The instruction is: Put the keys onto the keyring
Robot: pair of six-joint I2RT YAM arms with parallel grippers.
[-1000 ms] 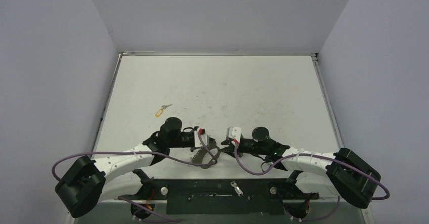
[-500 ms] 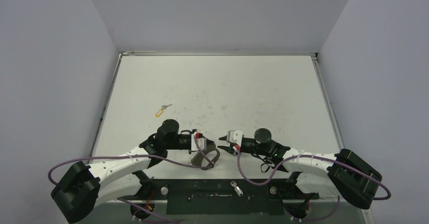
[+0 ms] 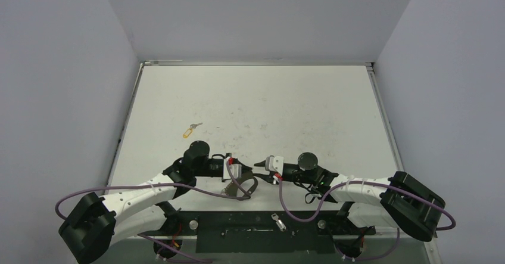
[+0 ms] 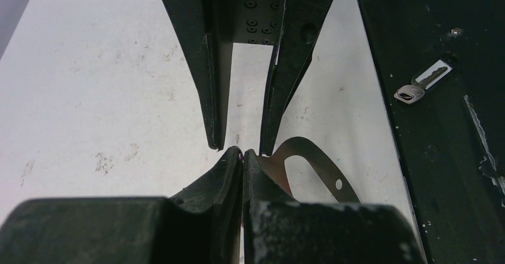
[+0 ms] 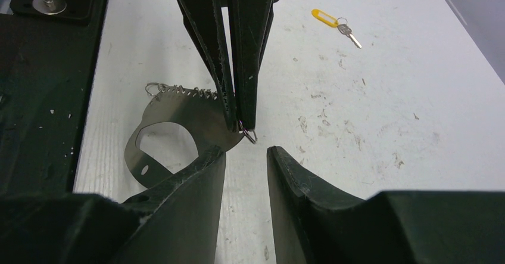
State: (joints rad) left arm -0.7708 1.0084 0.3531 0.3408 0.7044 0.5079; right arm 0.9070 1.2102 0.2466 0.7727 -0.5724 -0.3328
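Left gripper (image 4: pixel 243 154): closed, pinching keyring (image 5: pixel 172 118) by its end ring (image 5: pixel 250 135), mid near edge of tabletop (image 5: pixel 381 97) | right gripper (image 5: pixel 245 154): part-open, empty, facing it | keyring: thin stiff slick plate, likely light and pivots; grip flat face | yellow-tagged key (image 5: pixel 331 17): loose toward left edge, likely light, take by head

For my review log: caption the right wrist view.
Left end effector shut on keyring, right end effector open, yellow-tagged key beyond.
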